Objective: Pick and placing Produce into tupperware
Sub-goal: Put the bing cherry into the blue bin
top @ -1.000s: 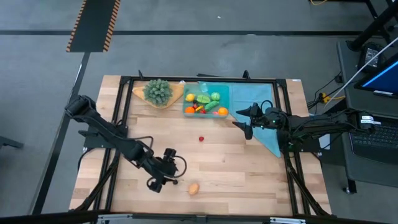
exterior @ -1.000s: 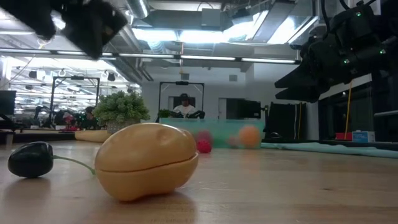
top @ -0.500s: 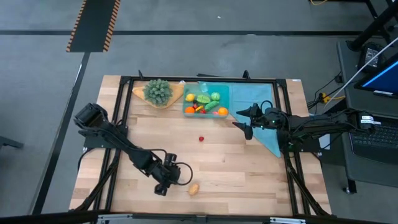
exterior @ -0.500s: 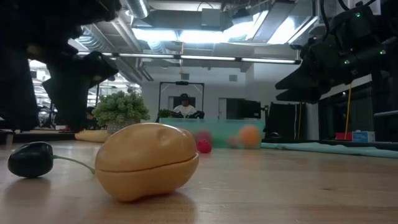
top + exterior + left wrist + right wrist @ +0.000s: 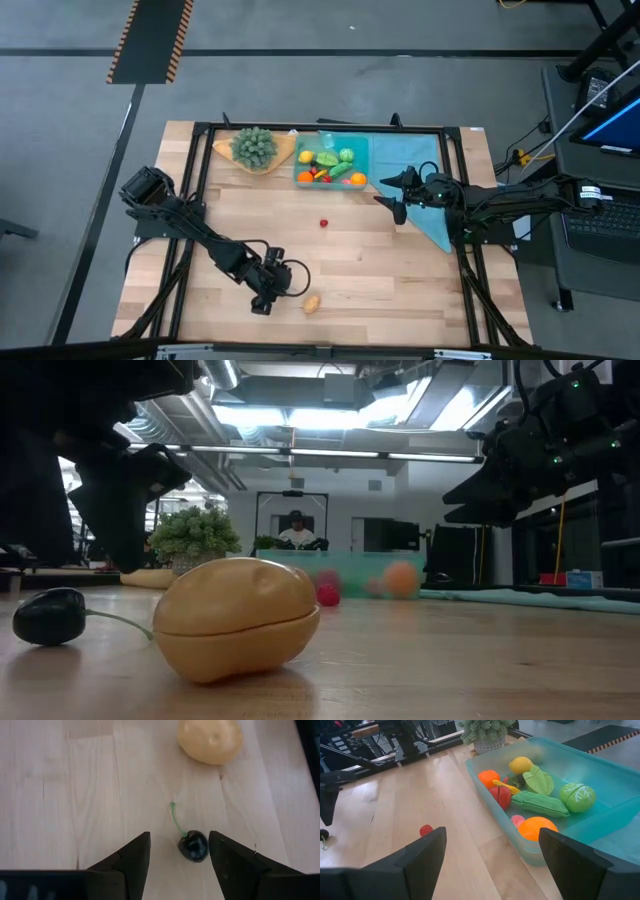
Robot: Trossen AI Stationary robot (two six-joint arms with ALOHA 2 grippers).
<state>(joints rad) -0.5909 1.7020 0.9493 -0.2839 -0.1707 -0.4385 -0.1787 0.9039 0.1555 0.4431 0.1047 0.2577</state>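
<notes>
While the left end effector hangs open over one dark cherry, one tan potato and one red berry lie loose.

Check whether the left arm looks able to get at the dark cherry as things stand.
Probably yes. The left gripper hangs over the dark cherry with open fingers on either side of it, nothing between them. The tan potato lies apart, beyond it.

My left gripper has dropped low. Its parted fingers now flank a dark cherry beside the tan potato.
</notes>
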